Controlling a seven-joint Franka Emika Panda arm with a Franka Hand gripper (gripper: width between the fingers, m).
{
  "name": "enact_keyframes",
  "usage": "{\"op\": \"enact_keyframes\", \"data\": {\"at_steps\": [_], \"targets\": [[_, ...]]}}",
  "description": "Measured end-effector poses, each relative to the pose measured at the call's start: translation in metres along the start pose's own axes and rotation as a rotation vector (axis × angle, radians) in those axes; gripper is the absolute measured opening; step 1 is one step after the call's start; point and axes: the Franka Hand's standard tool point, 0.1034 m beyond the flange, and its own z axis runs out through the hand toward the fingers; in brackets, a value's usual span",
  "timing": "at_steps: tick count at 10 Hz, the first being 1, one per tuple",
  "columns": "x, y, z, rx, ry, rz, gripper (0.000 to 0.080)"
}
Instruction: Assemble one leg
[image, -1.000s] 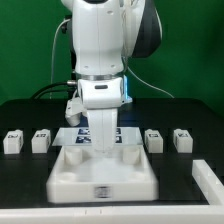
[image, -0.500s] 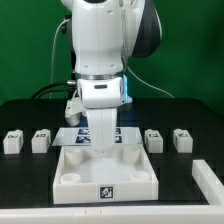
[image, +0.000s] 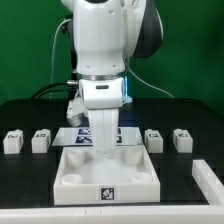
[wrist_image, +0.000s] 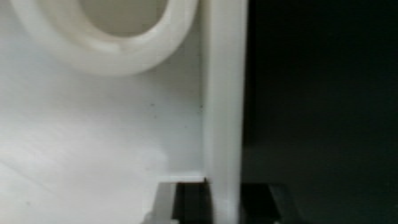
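Four small white legs with tags stand in a row on the black table: two at the exterior view's left and two at its right. None is held. My gripper reaches down at the far wall of the large white square tray. In the wrist view my gripper has one dark finger on each side of the tray's thin upright wall and is shut on it. A round corner socket of the tray shows beside the wall.
The marker board lies flat behind the tray, partly hidden by the arm. A white object shows at the exterior view's right edge. Cables run behind the arm's base.
The tray has slid a little toward the exterior view's right and turned square to the camera while my gripper holds its far wall. The legs have not moved.
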Motion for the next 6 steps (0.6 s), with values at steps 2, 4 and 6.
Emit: {"op": "enact_keyframes", "data": {"at_steps": [2, 4, 6], "targets": [[0.025, 0.022, -0.001, -0.028, 0.014, 0.033, 0.0061], [0.043, 0.046, -0.002, -0.051, 0.025, 0.048, 0.0061], [0.059, 0.047, -0.001, -0.023, 0.026, 0.029, 0.0061]]}}
